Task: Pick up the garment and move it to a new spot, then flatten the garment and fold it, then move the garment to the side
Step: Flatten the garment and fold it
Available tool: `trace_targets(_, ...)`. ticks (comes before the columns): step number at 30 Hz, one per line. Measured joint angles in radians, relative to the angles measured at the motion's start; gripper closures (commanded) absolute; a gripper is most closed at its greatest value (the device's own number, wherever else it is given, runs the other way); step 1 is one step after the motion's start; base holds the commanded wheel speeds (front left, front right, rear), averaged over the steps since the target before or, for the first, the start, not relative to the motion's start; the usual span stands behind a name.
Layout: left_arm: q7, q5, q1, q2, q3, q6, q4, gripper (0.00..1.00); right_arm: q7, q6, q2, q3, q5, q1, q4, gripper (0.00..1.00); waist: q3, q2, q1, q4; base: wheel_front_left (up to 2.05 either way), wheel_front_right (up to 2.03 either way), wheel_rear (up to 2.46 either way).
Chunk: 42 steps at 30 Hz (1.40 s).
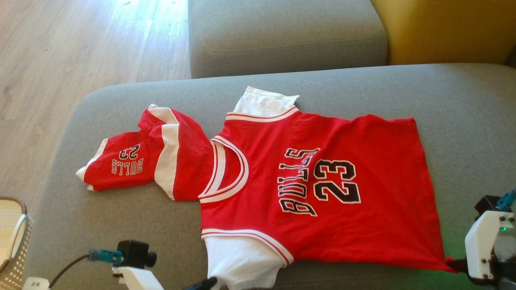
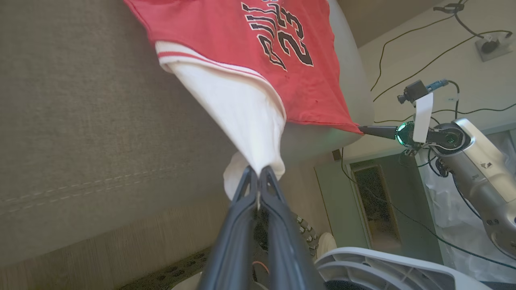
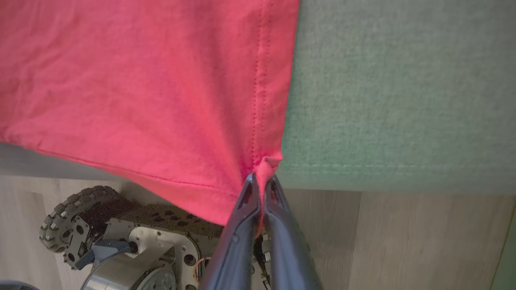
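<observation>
Grey sofa (image 1: 121, 225) seat, wood floor (image 1: 60, 60) beyond, basket (image 1: 16, 241) at the near left. On the seat a red jersey (image 1: 322, 181) lies spread flat, collar toward the left, with "BULLS 23" facing up. The left fingers (image 2: 252, 179) are closed on its near white sleeve (image 2: 242, 108), drawn out to a point. The right fingers (image 3: 252, 189) are pinched on the near red hem corner at the seat's edge. A smaller red piece (image 1: 129, 161) lies bunched, touching the collar side.
</observation>
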Motion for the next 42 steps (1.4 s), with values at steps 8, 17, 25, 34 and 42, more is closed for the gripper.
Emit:
trace_targets(8,0.059,-0.023,0.018,0.045,-0.002,-0.003,-0.053,1.00,0.083,0.000,-0.002,-0.091,-0.022,0.067,-0.102,1.00,0.014,0.0000,0.0000,-0.001,0.00,0.00,0.00)
trace_targets(17,0.058,-0.024,-0.092,0.015,0.035,0.001,-0.073,1.00,0.152,0.000,0.043,-0.186,-0.129,0.047,-0.200,1.00,0.064,0.0000,0.0000,-0.018,0.00,0.00,0.00)
trace_targets(25,0.014,-0.020,-0.236,-0.044,0.076,0.002,-0.011,1.00,0.140,0.000,0.112,-0.250,-0.229,-0.084,-0.194,1.00,0.127,0.0000,0.0000,-0.037,0.00,0.00,0.00)
trace_targets(34,-0.018,0.014,-0.381,-0.124,0.080,-0.010,0.113,1.00,0.046,0.000,0.158,-0.263,-0.277,-0.190,-0.108,1.00,0.193,0.0000,0.0000,-0.053,0.00,0.00,0.00)
trace_targets(42,-0.051,0.053,-0.471,-0.156,0.092,-0.013,0.235,1.00,-0.052,0.000,0.173,-0.256,-0.299,-0.272,-0.039,1.00,0.249,0.0000,0.0000,-0.074,0.00,0.00,0.00)
